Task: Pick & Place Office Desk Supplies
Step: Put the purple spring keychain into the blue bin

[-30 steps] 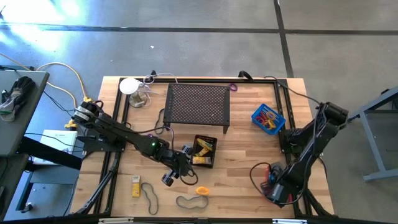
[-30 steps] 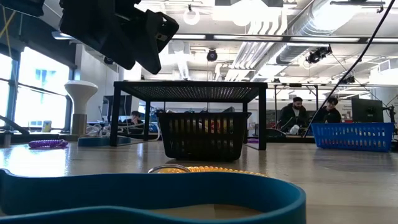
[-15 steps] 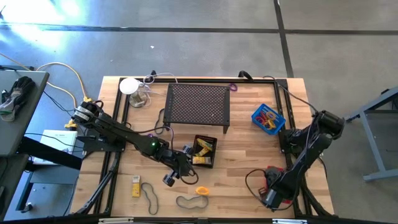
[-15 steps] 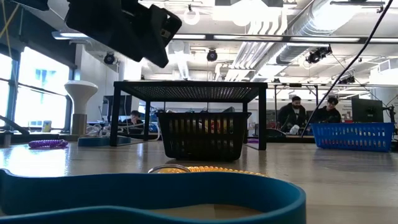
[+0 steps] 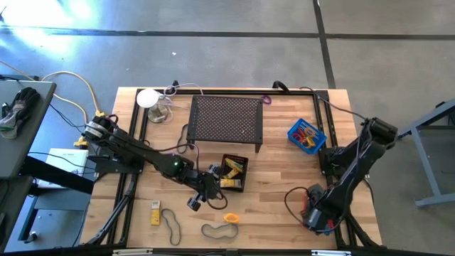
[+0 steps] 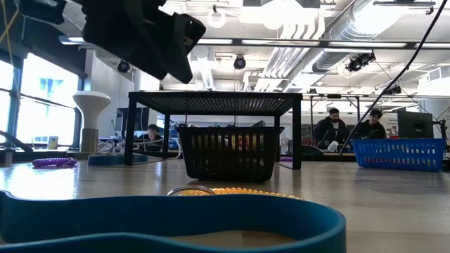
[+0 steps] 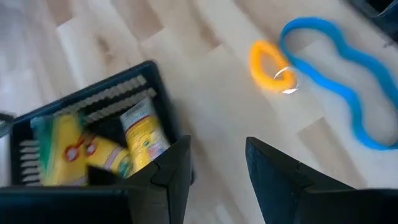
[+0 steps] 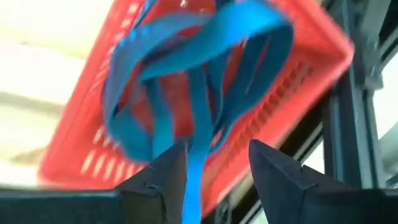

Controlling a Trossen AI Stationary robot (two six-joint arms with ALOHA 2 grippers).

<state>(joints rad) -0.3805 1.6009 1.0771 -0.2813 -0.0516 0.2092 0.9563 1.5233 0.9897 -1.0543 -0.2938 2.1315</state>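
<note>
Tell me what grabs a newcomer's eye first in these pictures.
The right gripper hangs over the red basket at the table's front right, jaws apart, blue bands heaped inside. At centre, the black basket holds yellow packets, with the left gripper just in front of it. An orange ring lies nearer the front edge.

The table's middle is blocked by the black stand (image 5: 227,121) and the black basket (image 5: 234,173) just before it. Bare wood (image 5: 274,181) is left between that basket and the red basket (image 5: 317,204).
</note>
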